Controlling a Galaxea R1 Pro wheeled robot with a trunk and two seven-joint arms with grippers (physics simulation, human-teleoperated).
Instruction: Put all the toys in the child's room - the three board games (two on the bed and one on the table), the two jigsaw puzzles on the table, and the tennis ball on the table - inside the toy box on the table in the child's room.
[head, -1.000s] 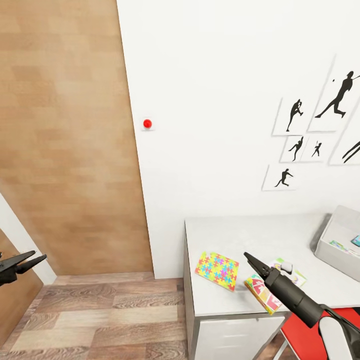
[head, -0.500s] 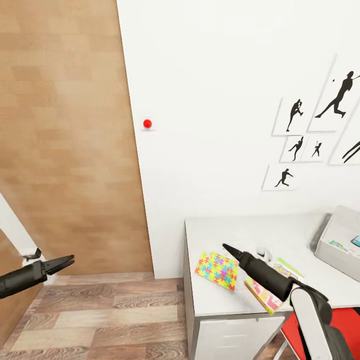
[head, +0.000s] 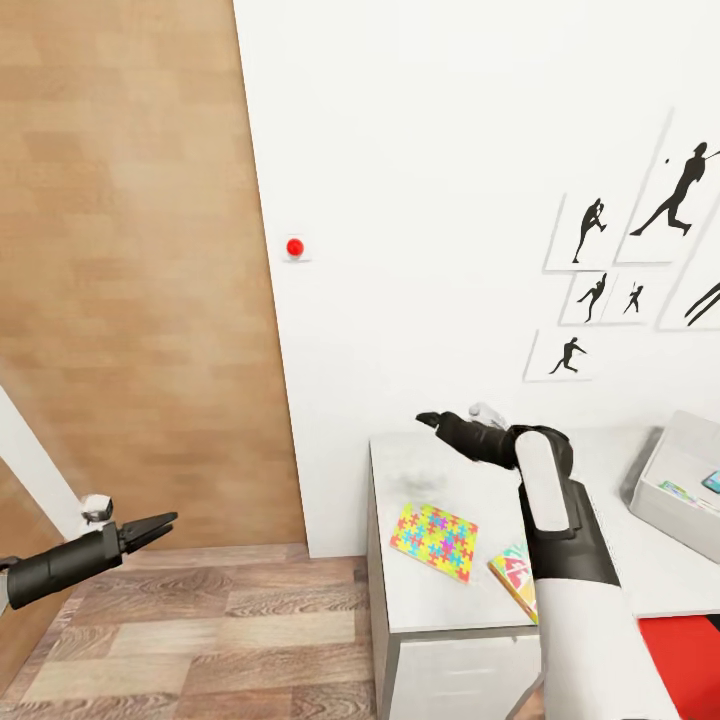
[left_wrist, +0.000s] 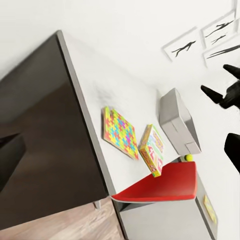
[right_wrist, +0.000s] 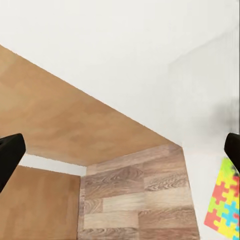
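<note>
While the toy box (head: 690, 470) sits at the far right of the pale table (head: 600, 470) with some small printed items already lying in it, two flat toys wait on the table's near left part. One jigsaw puzzle (head: 434, 540) lies flat and clear near the front edge; just beside it to the right, a second colourful flat piece (head: 516, 578) overhangs the front edge and is partly hidden by the right arm, but the left wrist view shows that it is a game box. In the left wrist view the tennis ball (left_wrist: 188, 158) shows as a small yellow-green spot by the near end of the toy box, behind a red surface (left_wrist: 165, 185).

The right tool (head: 432, 420) hangs above the table's back left corner, near the wall and well above the puzzle; its black fingertips stand at opposite edges of the right wrist view, so it is spread wide and holds nothing. The left tool (head: 160, 523) hovers over the wood floor (head: 200, 620), well apart from the table, its fingers spread wide and empty.

My reading is that the step in hand is the reach for the jigsaw puzzle. Next the right tool must drop toward the puzzle's edge; a thin flat square offers little to pinch, so sliding it to the table's edge may help.
</note>
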